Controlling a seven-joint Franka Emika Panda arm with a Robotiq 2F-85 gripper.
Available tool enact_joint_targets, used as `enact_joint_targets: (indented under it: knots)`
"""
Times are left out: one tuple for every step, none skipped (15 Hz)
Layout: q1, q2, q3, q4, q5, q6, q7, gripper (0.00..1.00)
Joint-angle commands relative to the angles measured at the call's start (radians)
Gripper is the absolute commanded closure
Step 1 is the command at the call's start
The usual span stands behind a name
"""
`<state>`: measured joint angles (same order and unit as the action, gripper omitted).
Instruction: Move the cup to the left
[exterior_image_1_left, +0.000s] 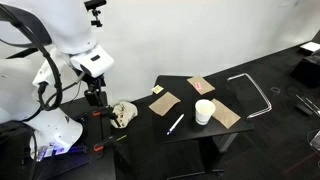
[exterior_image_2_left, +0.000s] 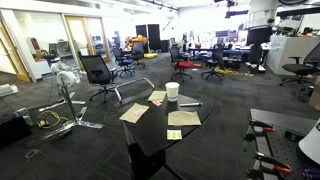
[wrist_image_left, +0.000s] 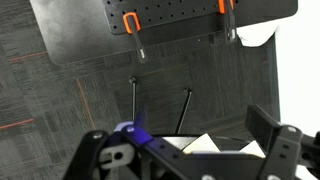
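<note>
At the left, the white robot arm's black gripper (exterior_image_1_left: 95, 97) is hanging well apart from the black square table (exterior_image_1_left: 184, 96), its fingers (wrist_image_left: 275, 145) spreading wide around nothing. Further right, the white paper cup (exterior_image_1_left: 204, 111) is standing upright on that table, long axis vertical, mouth facing up, touching a brown paper napkin (exterior_image_1_left: 227, 116).

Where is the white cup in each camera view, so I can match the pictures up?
Exterior view: the white cup stands right of centre on the black table, beside brown napkins.
Exterior view: the white cup sits near centre, at the far edge of the black table.
Wrist view: not in it.
Shared landmark: the black table.
</note>
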<state>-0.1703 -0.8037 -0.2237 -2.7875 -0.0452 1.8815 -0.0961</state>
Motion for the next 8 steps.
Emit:
enact_joint_targets:
  knots:
    - [-0.009,0.002,0.009,0.001,0.007,-0.001,-0.006,0.0]
    - [-0.009,0.002,0.009,0.001,0.007,-0.001,-0.006,0.0]
    - [-0.009,0.002,0.009,0.001,0.007,-0.001,-0.006,0.0]
    - [-0.009,0.002,0.009,0.001,0.007,-0.001,-0.006,0.0]
    - [-0.009,0.002,0.009,0.001,0.007,-0.001,-0.006,0.0]
    - [-0.009,0.002,0.009,0.001,0.007,-0.001,-0.006,0.0]
    - [-0.007,0.012,0.011,0.014,0.006,0.019,-0.004,0.0]
    - [-0.001,0.024,0.013,0.033,0.007,0.042,-0.007,0.0]
